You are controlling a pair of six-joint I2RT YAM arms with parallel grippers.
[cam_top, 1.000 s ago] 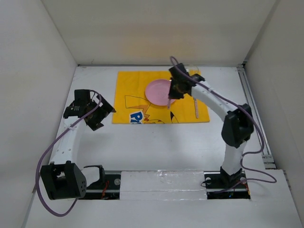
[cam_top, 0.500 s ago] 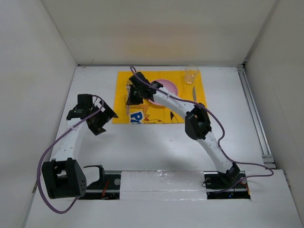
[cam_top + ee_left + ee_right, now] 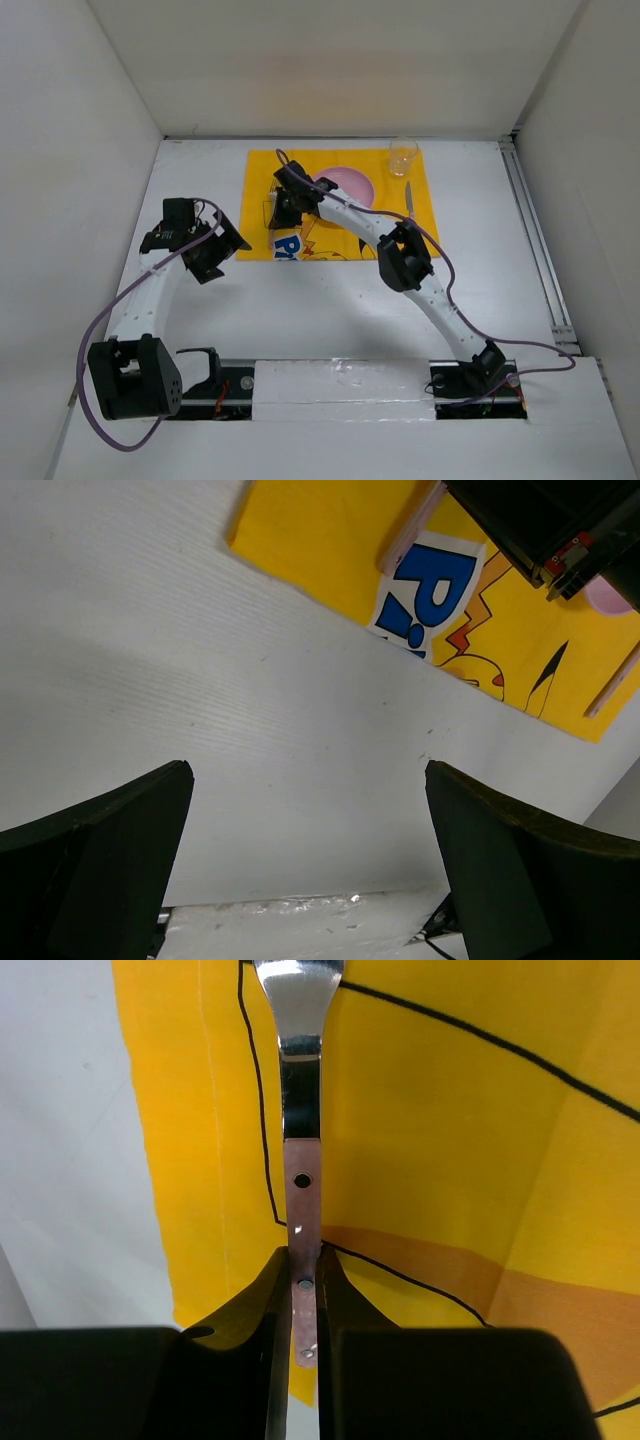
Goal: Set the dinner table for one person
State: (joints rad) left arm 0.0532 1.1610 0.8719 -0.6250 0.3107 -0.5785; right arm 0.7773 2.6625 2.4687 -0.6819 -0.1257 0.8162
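My right gripper [image 3: 276, 214] is shut on the pink handle of a fork [image 3: 301, 1110], jaws pinching it near its end [image 3: 303, 1270]. The fork hangs just above the left part of the yellow placemat [image 3: 258, 178], left of the pink plate [image 3: 352, 184]. A knife [image 3: 408, 198] lies right of the plate and a clear glass [image 3: 402, 157] stands at the placemat's far right corner. All rest on the white dinner table [image 3: 330, 300]. My left gripper [image 3: 214, 246] is open and empty over bare table [image 3: 305, 770], near the placemat's front left corner [image 3: 320, 540].
White walls close the table on the left, far and right sides. A rail [image 3: 535, 240] runs along the right edge. The right arm's forearm [image 3: 350, 212] stretches across the placemat over the plate's near side.
My right arm swung from over the plate's right part to the placemat's left side with the fork, coming down much lower. The left arm barely moved.
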